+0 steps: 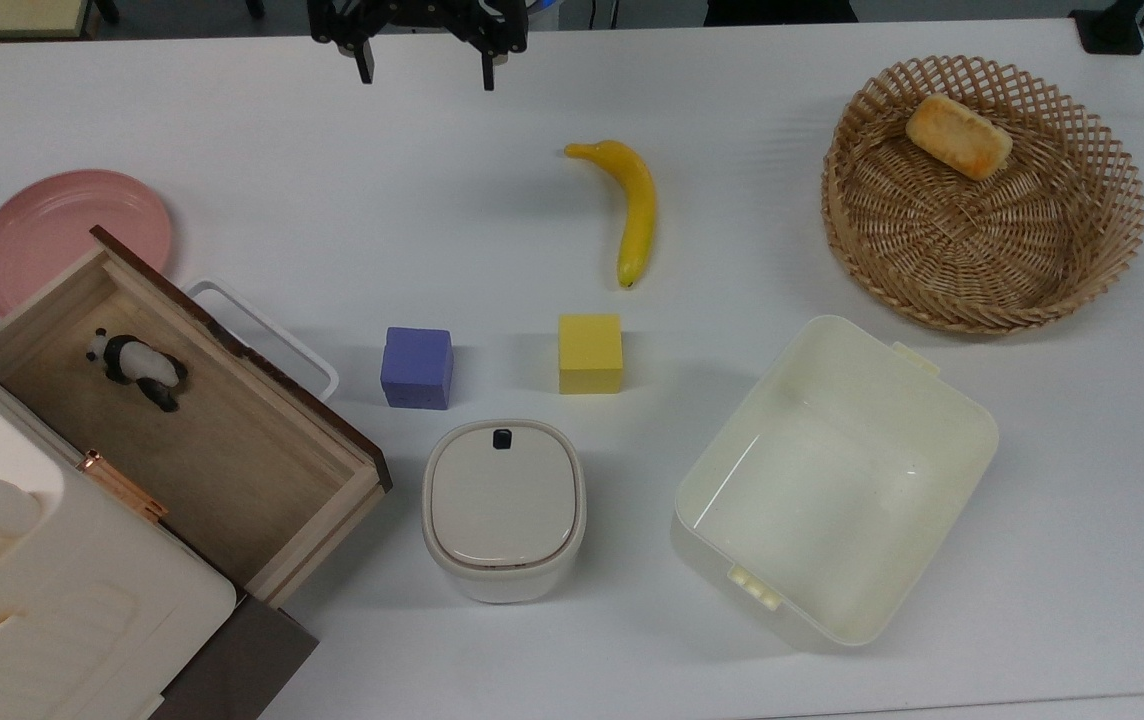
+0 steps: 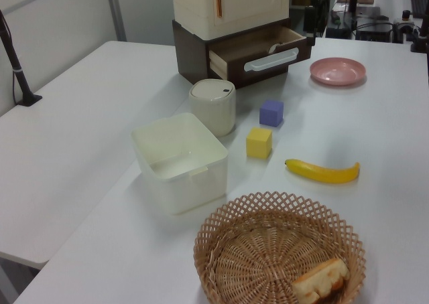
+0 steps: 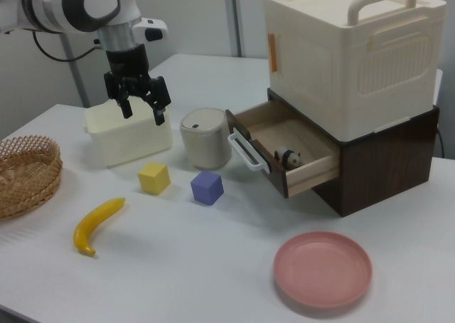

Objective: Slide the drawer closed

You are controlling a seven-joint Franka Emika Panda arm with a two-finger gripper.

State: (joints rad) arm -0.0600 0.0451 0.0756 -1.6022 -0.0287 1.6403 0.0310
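The drawer (image 1: 232, 470) stands pulled out of a dark brown cabinet (image 3: 387, 159) at the top view's lower left. It has a light-wood inside, a dark brown front panel and a white loop handle (image 1: 272, 335). A small panda toy (image 1: 137, 365) lies in it. The drawer (image 2: 258, 53) is at the back of the left view, and the drawer (image 3: 298, 141) is also open in the right view. My gripper (image 1: 427, 68) hangs open at the table's far edge in the top view, far from the handle. The gripper (image 3: 143, 112) holds nothing.
A purple cube (image 1: 417, 367), a yellow cube (image 1: 590, 352) and a lidded white container (image 1: 502, 505) stand just in front of the drawer. A cream bin (image 1: 832, 480), a banana (image 1: 632, 205), a wicker basket (image 1: 982, 230) with bread and a pink plate (image 1: 62, 235) are also on the table.
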